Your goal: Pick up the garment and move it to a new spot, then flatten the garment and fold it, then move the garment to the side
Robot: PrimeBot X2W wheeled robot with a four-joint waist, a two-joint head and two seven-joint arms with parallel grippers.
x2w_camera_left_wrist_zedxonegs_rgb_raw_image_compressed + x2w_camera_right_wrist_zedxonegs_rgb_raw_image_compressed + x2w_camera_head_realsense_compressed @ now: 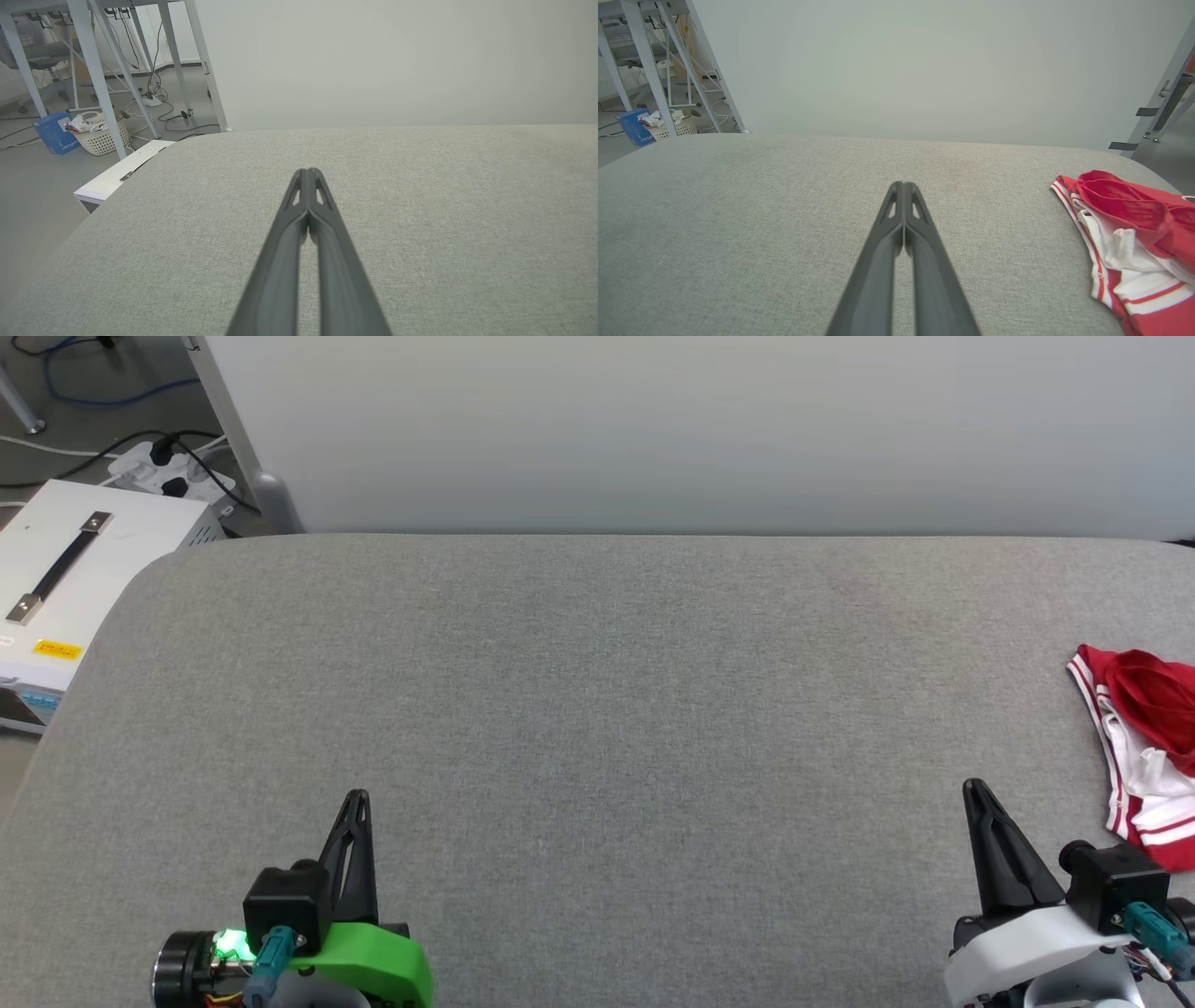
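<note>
My left end effector [358, 795] and right end effector [973, 786] are both closed and empty above the grey desk [597, 709], and the crumpled red-and-white shirt [1120, 205] lies bunched near its right edge. Pinching one loose fold could drag it off, as part perhaps overhangs already. My right wrist view shows its folds more fully, while the head view crops them.

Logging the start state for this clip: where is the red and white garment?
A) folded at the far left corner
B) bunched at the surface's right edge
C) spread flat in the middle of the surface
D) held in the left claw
B: the garment lies bunched at the right edge of the grey surface, to the right of the shut right claw.
</note>
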